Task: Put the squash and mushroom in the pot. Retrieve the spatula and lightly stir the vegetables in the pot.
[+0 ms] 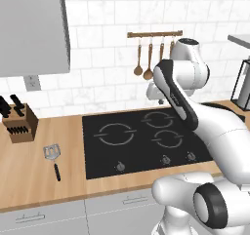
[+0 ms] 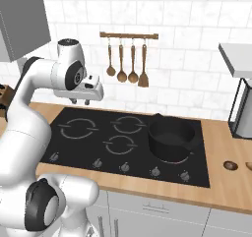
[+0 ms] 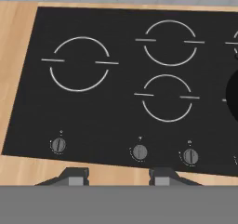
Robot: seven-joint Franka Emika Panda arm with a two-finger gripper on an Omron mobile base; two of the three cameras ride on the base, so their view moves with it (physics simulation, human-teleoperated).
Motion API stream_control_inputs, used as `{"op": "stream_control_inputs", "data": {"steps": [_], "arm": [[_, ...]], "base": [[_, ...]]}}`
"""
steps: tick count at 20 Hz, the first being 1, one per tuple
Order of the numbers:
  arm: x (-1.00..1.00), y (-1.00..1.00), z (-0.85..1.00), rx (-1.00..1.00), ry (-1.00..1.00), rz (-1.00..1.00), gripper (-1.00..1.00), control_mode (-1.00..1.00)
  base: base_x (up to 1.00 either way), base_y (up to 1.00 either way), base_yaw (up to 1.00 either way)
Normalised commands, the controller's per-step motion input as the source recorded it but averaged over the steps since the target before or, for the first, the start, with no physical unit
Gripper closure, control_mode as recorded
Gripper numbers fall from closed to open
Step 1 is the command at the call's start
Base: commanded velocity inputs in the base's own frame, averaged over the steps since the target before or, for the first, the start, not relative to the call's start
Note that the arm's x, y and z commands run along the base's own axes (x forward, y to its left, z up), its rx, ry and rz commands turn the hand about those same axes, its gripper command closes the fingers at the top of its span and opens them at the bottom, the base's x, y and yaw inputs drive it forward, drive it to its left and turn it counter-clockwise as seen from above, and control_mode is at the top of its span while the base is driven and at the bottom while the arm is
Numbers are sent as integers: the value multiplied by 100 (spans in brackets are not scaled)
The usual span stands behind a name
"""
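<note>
Knobs (image 3: 140,152) line the near edge of the black cooktop (image 1: 132,148), set in the wooden desk (image 1: 29,175). On the desk to the left of the cooktop lies the spatula (image 1: 52,158), silver head away from me. The pot (image 2: 171,137) stands on the right burner, and a brown mushroom (image 2: 230,165) sits on the desk just beyond the cooktop's right edge. The hand (image 3: 116,176) hangs high above the cooktop, its fingers (image 3: 74,176) partly spread, holding nothing. Wooden spoons (image 2: 122,64) hang on the tiled back wall.
</note>
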Motion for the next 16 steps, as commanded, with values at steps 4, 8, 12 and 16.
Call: {"op": "stream_control_inputs", "data": {"steps": [4, 8, 12, 16], "arm": [[0, 0, 0, 0, 0, 0, -100, 100], [0, 0, 0, 0, 0, 0, -100, 100], [0, 0, 0, 0, 0, 0, -100, 100], [0, 0, 0, 0, 0, 0, -100, 100]], "base": [[0, 0, 0], [0, -28, -1], [0, -68, -4], [0, -77, -4]]}}
